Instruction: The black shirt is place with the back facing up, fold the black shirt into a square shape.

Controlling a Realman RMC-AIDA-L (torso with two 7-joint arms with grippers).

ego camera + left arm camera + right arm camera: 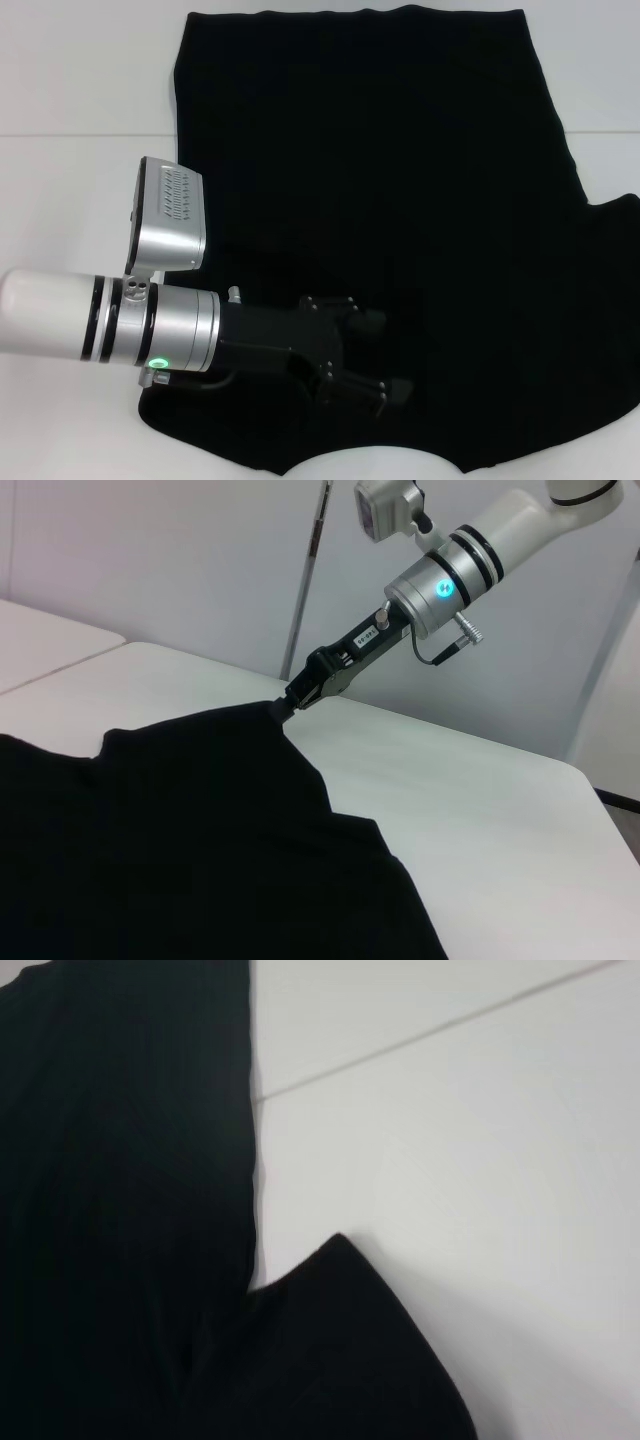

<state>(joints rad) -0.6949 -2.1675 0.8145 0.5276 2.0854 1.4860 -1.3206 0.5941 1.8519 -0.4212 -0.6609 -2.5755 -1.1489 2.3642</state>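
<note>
We see the black shirt (400, 200) spread over the white table (70, 80), its right edge cut off in the head view. There the left gripper (385, 355) lies over its near left part, fingers spread. Only the left wrist view shows the right gripper (283, 707), pinching the shirt's edge.

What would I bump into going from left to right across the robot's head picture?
Bare white table → white and silver robot arm → its black left claw, over the cloth → big soft black shirt, reaching the right edge.
</note>
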